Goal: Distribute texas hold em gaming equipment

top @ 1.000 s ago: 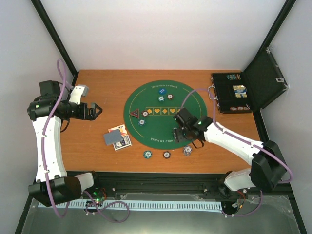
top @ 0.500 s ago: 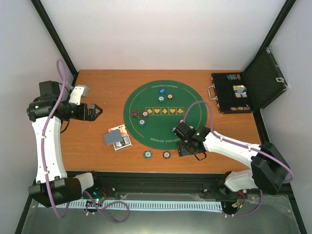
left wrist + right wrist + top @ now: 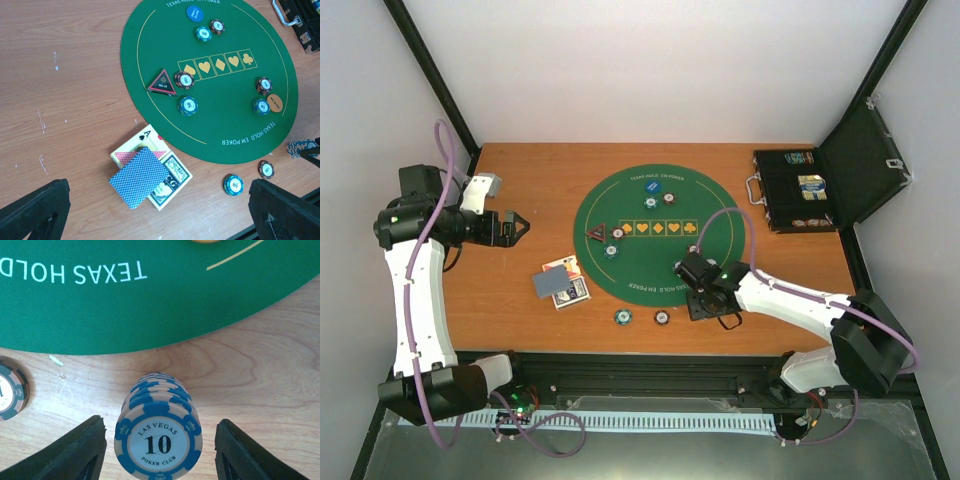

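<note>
My right gripper [image 3: 708, 305] is low over the table just off the mat's near edge. It is open, with a jaw on each side of a stack of blue-and-cream "10" chips [image 3: 159, 437] and a gap on both sides. My left gripper [image 3: 520, 228] is open and empty, held above the wood left of the mat. A small pile of playing cards [image 3: 560, 284], the top one blue-backed [image 3: 142, 177], lies off the mat's left edge. The red-edged triangle marker [image 3: 598, 233] and several chips lie on the mat, along with a blue disc [image 3: 649, 186] and an orange disc [image 3: 274, 103].
The round green felt mat [image 3: 640, 265] fills the table's middle. Two single chips [image 3: 623, 318] [image 3: 662, 318] lie on the wood near the front edge. The open black case [image 3: 800, 190] stands at the back right.
My right gripper has moved off the mat toward the near edge and come down around the chip stack, which it now covers in the top view. The left arm has not moved.
</note>
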### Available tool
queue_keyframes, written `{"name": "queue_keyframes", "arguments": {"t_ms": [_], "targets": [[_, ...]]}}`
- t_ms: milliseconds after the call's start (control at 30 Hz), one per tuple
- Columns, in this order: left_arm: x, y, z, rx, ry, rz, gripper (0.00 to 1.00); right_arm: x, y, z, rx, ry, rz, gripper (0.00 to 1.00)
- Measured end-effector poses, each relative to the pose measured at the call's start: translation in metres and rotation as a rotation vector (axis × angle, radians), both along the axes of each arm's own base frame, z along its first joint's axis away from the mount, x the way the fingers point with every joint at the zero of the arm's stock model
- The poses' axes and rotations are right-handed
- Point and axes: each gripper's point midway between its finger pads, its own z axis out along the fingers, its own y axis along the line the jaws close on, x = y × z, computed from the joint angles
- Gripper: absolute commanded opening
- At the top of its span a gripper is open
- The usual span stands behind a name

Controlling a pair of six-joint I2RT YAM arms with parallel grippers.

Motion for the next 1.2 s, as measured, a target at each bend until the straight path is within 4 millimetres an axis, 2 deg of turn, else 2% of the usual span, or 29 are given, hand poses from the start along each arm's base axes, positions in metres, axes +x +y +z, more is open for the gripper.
{"name": "queue_keyframes", "arguments": {"t_ms": [500, 767, 867, 1033, 1200], "targets": [[0.0, 0.0, 0.0, 0.001, 0.0, 0.001, 1.0, 0.002, 0.002, -0.004, -0.004, 0.0, 0.01, 0.37], [0.0, 0.0, 0.001, 0.002, -0.004, 0.0, 1.0, 0.002, 0.002, -0.004, -0.005, -0.003, 0.014, 0.21], [0.001, 0.001, 0.003, 0.005, -0.008, 0.002, 1.0, 0.002, 0.001, -0.002, -0.011, -0.001, 0.018, 0.19], [0.001, 0.002, 0.005, 0.011, -0.015, 0.004, 1.0, 0.01, 0.007, 0.02, -0.001, -0.032, 0.025, 0.14], [0.001, 0.002, 0.006, 0.012, -0.016, 0.004, 1.0, 0.031, 0.026, 0.061, 0.057, -0.108, 0.028, 0.13]]}}
